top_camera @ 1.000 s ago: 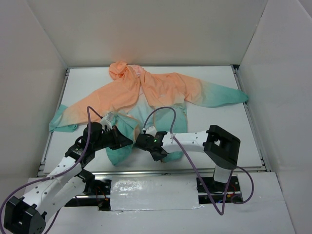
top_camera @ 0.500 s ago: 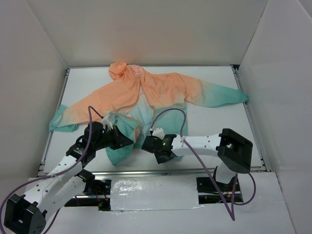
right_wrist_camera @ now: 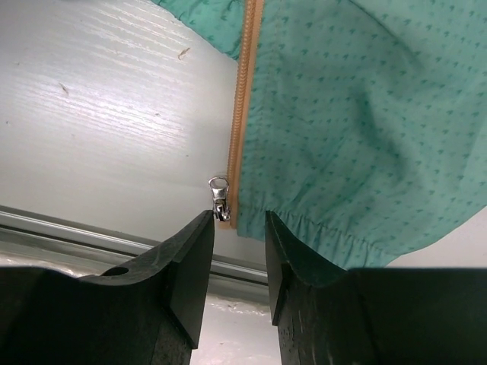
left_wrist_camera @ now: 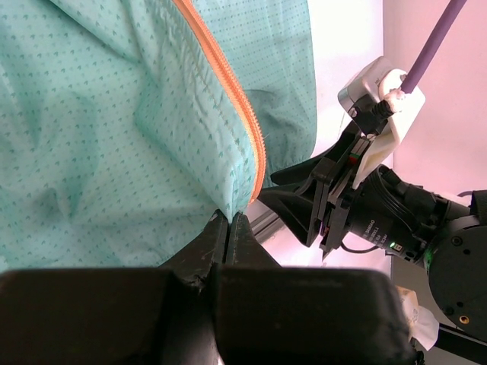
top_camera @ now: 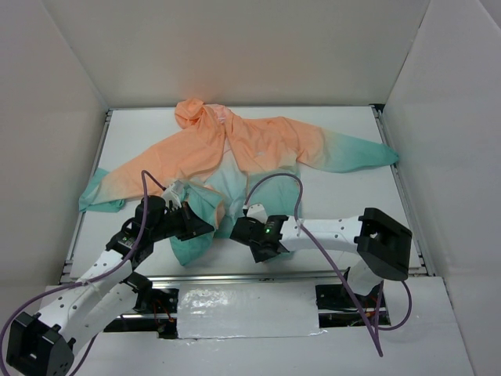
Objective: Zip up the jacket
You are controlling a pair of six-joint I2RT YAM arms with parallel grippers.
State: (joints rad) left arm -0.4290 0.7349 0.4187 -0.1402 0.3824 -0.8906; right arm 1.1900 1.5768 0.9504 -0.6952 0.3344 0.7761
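The jacket [top_camera: 258, 145] lies spread on the table, peach at the hood and shoulders, teal at the hem. My left gripper [top_camera: 205, 225] is shut on the teal hem corner beside the orange zipper tape [left_wrist_camera: 228, 84]; the pinch shows in the left wrist view [left_wrist_camera: 229, 217]. My right gripper [top_camera: 244, 232] is open at the other front panel's hem. In the right wrist view [right_wrist_camera: 237, 220] the silver zipper slider [right_wrist_camera: 220, 198] sits at the bottom of the orange tape [right_wrist_camera: 243, 99], just ahead of the left fingertip [right_wrist_camera: 199, 228], untouched.
The metal rail of the table's near edge [right_wrist_camera: 91, 236] runs just below the hem. White walls enclose the table on three sides [top_camera: 235, 47]. The right gripper's camera and purple cable show close by in the left wrist view [left_wrist_camera: 380, 114].
The right arm's elbow has swung out to the right and its gripper has shifted slightly right and nearer. The left arm has held still, still pinching the hem.
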